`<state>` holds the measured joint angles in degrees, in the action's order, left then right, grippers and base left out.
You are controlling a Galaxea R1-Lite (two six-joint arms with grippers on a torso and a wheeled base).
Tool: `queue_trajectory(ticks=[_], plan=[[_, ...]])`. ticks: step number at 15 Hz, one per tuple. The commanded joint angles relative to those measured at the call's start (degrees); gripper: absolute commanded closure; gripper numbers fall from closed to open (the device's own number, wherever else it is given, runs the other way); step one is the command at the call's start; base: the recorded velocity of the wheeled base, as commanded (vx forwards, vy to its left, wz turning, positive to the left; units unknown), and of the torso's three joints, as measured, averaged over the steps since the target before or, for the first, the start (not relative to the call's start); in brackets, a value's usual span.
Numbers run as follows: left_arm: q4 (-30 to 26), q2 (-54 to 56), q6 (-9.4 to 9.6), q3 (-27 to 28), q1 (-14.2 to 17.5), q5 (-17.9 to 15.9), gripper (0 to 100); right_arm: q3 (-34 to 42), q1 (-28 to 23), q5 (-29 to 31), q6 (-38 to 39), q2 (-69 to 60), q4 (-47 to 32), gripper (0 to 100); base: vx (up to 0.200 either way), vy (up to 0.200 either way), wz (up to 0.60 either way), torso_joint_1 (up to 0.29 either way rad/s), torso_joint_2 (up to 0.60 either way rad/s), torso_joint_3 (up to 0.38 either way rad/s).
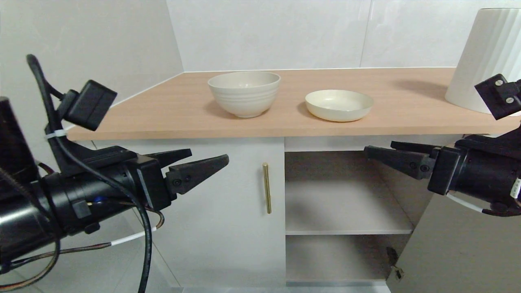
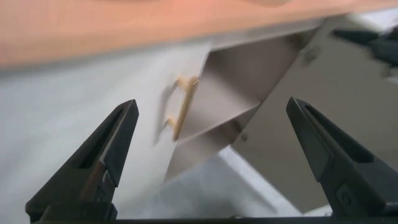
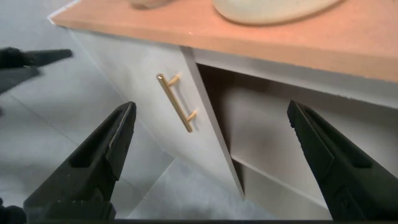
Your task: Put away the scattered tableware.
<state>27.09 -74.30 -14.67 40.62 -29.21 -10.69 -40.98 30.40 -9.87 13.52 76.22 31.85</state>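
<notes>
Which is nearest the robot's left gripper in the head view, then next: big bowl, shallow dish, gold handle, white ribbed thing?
From the left gripper:
1. Gold handle, on the closed door beside it.
2. Big bowl, on the counter above.
3. Shallow dish, farther right on the counter.
4. White ribbed thing, at the counter's far right.

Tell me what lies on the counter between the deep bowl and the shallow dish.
Nothing: the head view shows bare wooden countertop between the deep bowl and the shallow dish, which stand apart.

White walls (image 1: 264,32), wood-topped cabinet (image 1: 220,236)
</notes>
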Motion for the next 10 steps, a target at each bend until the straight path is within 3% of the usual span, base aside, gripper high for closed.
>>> queue_trajectory(ticks=[1, 10], plan=[[-0.11, 2.41, -0.01, 0.34, 0.03, 0.06, 0, 0.03, 0.01, 0.03, 0.02, -0.1, -0.04, 0, 0.0, 0.0, 0.0, 0.0, 0.0, 0.0], [-0.19, 0.91, -0.1, 0.34, 0.03, 0.06, 0, 0.38, 0.09, 1.7, -0.51, -0.1, -0.04, 0, 0.0, 0.0, 0.0, 0.0, 0.0, 0.0]])
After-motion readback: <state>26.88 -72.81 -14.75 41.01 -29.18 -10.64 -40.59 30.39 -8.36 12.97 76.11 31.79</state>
